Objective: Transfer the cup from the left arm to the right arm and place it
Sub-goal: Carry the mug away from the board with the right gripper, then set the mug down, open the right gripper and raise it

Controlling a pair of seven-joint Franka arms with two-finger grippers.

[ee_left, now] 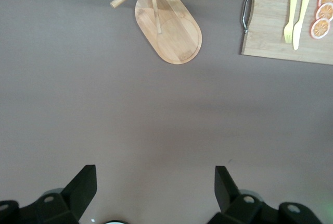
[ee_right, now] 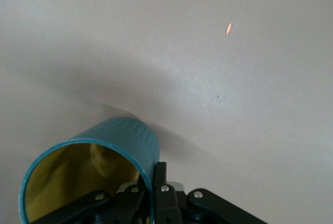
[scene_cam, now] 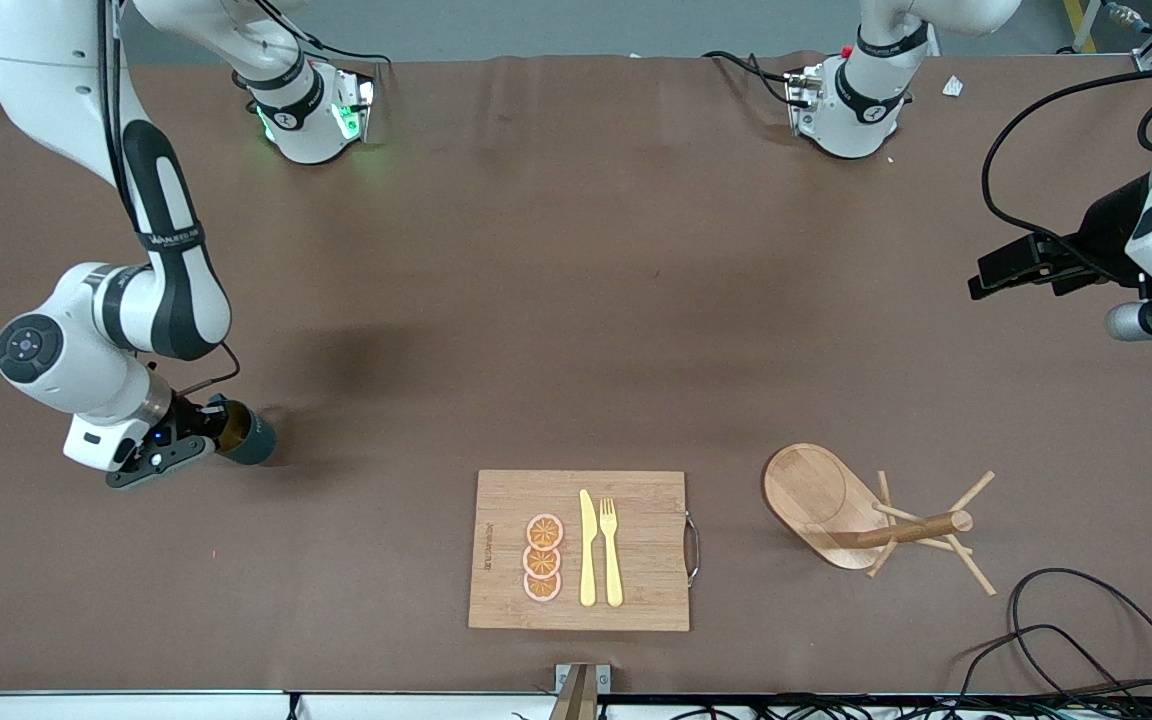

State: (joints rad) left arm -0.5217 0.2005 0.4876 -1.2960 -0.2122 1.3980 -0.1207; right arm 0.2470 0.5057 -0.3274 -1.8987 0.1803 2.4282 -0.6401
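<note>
The dark teal cup with a tan-yellow inside is upright, low over the table at the right arm's end. My right gripper is shut on its rim. In the right wrist view the cup fills the lower corner, and the right gripper pinches its wall with one finger inside and one outside. I cannot tell whether the cup touches the table. My left gripper waits high over the left arm's end of the table. It is open and empty in the left wrist view.
A wooden cutting board with orange slices, a yellow knife and a fork lies near the front camera's edge. A wooden peg rack stands beside it toward the left arm's end. Black cables lie at that corner.
</note>
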